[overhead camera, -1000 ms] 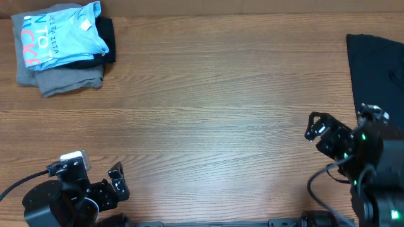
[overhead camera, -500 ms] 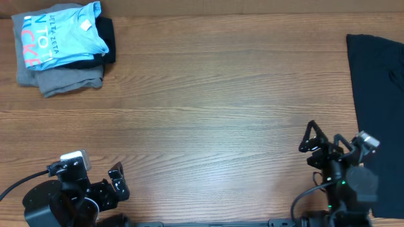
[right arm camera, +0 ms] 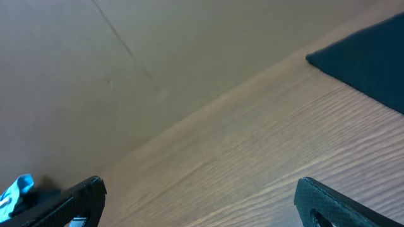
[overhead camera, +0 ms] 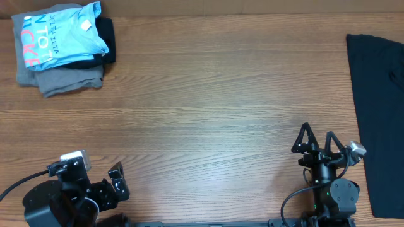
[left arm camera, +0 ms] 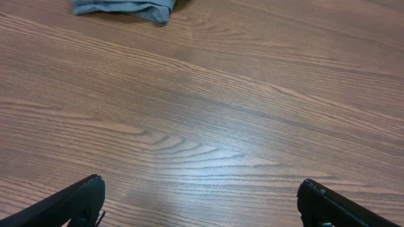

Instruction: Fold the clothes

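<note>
A folded light blue T-shirt (overhead camera: pixel 57 34) with white and pink lettering lies on top of a stack at the table's far left, over a grey garment (overhead camera: pixel 66 81) and a black one (overhead camera: pixel 106 39). A black garment (overhead camera: pixel 379 107) lies spread flat at the right edge; its corner shows in the right wrist view (right arm camera: pixel 366 60). My left gripper (overhead camera: pixel 117 181) is open and empty at the near left. My right gripper (overhead camera: pixel 319 140) is open and empty at the near right, just left of the black garment. The grey garment's edge shows in the left wrist view (left arm camera: pixel 126 7).
The wooden table (overhead camera: pixel 214 107) fills the overhead view. A brown wall (right arm camera: pixel 126 57) stands behind the table's far edge in the right wrist view. A bit of the blue shirt (right arm camera: pixel 16 192) shows at that view's lower left.
My right arm has pulled back off the black garment toward the near edge, and its gripper now points across the table. The left arm and the clothes have not moved.
</note>
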